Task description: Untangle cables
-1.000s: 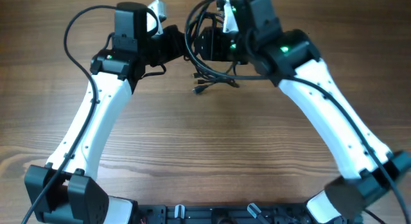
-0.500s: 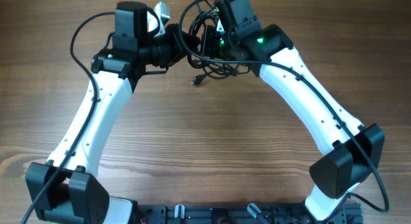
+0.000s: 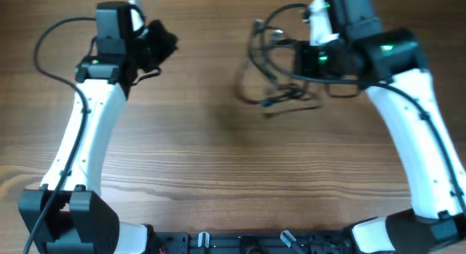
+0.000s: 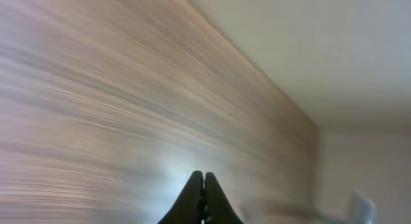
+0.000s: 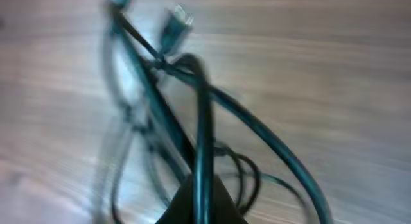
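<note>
Now we hold the cables [image 3: 271,83] clamped in the right claw [image 3: 295,61]; their tangle trails straight ahead from its fingertips toward the left claw [image 3: 167,43], which is well apart and pinched shut on nothing. A second ago both claws crowded the cables; they have since swung apart, and the cables went with the right.

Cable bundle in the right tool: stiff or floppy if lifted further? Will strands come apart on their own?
Likely floppy: the cable bundle spreads in loose, uneven loops from the right tool, with plug ends trailing. Probably light, since the cords look thin. The right wrist view shows loops crossing each other, so strands would probably drag along together rather than separate.
</note>
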Action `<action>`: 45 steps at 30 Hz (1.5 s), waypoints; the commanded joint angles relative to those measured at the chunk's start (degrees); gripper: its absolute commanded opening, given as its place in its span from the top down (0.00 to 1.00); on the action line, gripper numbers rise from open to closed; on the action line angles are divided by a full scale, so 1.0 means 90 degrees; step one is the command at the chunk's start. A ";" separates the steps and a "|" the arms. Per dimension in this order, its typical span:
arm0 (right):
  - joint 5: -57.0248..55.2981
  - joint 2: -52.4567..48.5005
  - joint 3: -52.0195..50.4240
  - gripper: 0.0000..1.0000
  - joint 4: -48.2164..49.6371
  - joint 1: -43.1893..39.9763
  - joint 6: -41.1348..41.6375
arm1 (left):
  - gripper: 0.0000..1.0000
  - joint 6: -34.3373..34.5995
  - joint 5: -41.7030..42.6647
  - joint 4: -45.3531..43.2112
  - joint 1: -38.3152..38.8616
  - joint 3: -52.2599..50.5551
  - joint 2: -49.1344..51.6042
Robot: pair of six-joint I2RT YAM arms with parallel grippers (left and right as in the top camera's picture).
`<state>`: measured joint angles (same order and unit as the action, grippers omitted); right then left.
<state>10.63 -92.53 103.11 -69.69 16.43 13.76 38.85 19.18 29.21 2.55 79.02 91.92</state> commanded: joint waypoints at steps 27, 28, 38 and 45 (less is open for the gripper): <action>0.2244 -0.0209 -0.0007 0.96 0.1282 -0.0022 -0.0340 | 0.52 0.0155 0.1192 -0.1071 0.2130 -0.0005 0.0500; 0.2246 -0.0209 -0.0010 0.96 0.1311 -0.0015 -0.0342 | 0.52 0.0267 0.1192 -0.1139 0.2154 -0.0005 0.0595; -0.0185 -0.0209 -0.0024 0.96 0.0925 -0.0012 0.1049 | 0.96 0.0563 -0.0427 -0.1049 0.2232 -0.0005 0.1052; -0.2759 -0.0495 -0.0707 0.96 0.0695 -0.0036 0.1506 | 0.96 -0.0209 -0.0367 -0.0350 0.1620 -0.0005 0.1052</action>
<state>2.28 -96.47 97.95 -62.65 18.59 24.47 41.69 23.66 23.66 23.29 79.42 99.88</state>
